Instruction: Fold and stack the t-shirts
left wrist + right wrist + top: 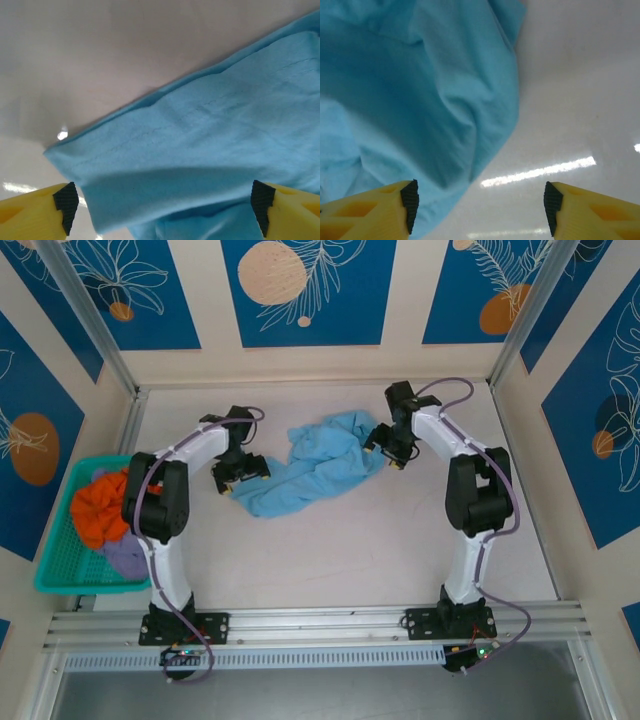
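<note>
Left gripper point(240, 470) sits low at the middle-left of the top view, right at the lower-left end of the light-blue t-shirt point(315, 465). The right gripper point(388, 445) mirrors it at the shirt's upper-right end. One arm per end reads to me like a set-up for drawing the crumpled cloth out flat before any fold. The shirt lies in a rumpled diagonal band across the middle of the table point(350, 560), not yet folded. At the left edge the teal basket point(50, 550) holds an orange cloth point(100, 510) and a purple cloth point(125, 558), probably more shirts awaiting their turn. Over to the left wrist view: the yellow fingers point(30, 210) stand wide apart in the bottom corners with nothing pinched. The stitched hem point(165, 127) runs from lower left to upper right, and blue cloth lies in the gap between the jaws, well placed for a bite on that corner. Now the right wrist view: these fingers point(365, 210) are spread too, released and empty. The shirt covers the upper left and its edge drops toward the left finger, with bare glossy table on the right. The jaws straddle that edge, so closing here would likely catch the border, not a bunched middle.
</note>
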You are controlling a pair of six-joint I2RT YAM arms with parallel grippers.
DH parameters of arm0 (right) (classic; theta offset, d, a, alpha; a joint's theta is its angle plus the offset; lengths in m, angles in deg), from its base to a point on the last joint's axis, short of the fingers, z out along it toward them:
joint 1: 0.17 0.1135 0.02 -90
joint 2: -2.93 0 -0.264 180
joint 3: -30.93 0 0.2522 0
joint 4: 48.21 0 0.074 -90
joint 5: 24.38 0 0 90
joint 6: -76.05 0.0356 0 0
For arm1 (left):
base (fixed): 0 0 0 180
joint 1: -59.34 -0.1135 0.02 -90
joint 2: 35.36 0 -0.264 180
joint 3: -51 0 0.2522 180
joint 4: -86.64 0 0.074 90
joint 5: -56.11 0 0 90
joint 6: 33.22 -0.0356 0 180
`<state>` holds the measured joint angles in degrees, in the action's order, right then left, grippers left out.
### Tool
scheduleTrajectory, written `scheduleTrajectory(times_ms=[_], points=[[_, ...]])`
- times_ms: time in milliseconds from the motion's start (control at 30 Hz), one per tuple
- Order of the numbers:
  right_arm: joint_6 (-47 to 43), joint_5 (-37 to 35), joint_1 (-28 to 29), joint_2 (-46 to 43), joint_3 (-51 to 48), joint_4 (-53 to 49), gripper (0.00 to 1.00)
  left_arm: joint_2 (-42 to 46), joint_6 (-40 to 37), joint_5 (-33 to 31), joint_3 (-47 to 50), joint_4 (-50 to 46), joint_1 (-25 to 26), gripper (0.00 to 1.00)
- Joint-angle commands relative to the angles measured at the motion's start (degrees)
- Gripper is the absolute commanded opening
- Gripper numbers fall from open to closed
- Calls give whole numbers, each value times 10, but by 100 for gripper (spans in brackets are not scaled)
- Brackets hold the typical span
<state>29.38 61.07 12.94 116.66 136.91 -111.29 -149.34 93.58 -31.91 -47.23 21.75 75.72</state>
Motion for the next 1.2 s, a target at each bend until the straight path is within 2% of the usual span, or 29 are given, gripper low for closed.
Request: scheduleTrajectory(times_ms=[0, 67, 333, 367, 500, 667, 900, 1033, 1167], points=[[-12, 26, -7, 35, 38, -7, 64, -30, -45, -5, -23, 3, -1, 82], [-18, 42, -12, 62, 54, -1, 59, -39, -46, -5, -21, 12, -1, 70], [-24, 78, -34, 133, 102, -13, 30, -48, -60, -34, -27, 24, -2, 5], [-25, 79, -34, 132, 103, -15, 27, -44, -58, -33, -30, 27, -2, 0], [-33, 99, -38, 96, 95, -5, 8, 3, -49, -43, -47, 43, 0, 0], [-32, 114, -40, 5, 70, 11, 1, 97, -60, -97, -86, 79, 12, 0], [-35, 103, -41, -155, 46, 18, 0, 255, -92, -160, -126, 195, 33, 0], [-34, 70, -49, -243, 49, 62, 0, 306, -147, -148, -197, 252, 53, 0], [-42, 44, -49, -308, 87, 93, 0, 325, -204, -97, -283, 304, 88, 0]])
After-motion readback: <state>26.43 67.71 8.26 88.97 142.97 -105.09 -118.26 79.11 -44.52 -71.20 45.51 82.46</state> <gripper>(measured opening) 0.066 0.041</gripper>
